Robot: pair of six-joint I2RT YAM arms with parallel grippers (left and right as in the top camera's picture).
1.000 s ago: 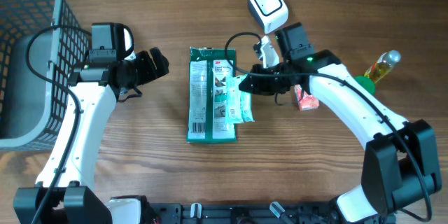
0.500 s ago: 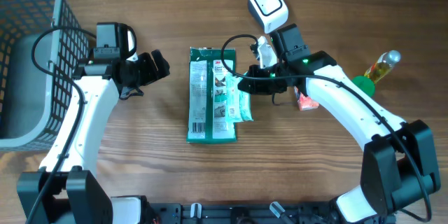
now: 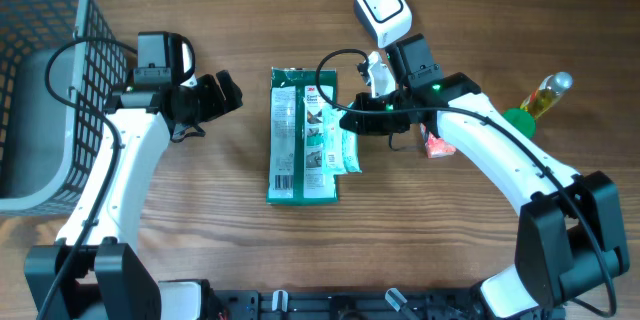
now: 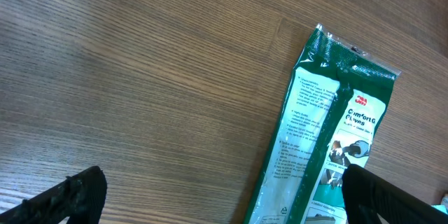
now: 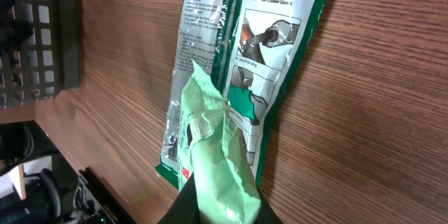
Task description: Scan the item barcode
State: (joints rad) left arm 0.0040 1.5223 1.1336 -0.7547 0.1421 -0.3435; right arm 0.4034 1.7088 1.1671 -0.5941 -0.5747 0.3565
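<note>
We are clenching the right gripper [image 3: 352, 120] on a pale green pouch [image 5: 218, 161], dangling it over the glove pack [image 3: 300, 140] on the tabletop [image 3: 200, 220], short of the scanner [image 3: 383, 8]. Pinched at one end, it may be sagging, hiding its barcode or slipping free. Our left gripper [image 3: 222, 92] is hovering released. The basket [image 3: 30, 20] is showing nothing inside.

Shop checkout mock-up: scanner [image 3: 383, 7], basket [image 3: 88, 10].

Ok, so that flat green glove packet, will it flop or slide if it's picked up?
Probably floppy: the glove packet is a thin, flat film bag. Its glossy wrap may slide on the wooden table when pushed. So thin, it's likely light.
</note>
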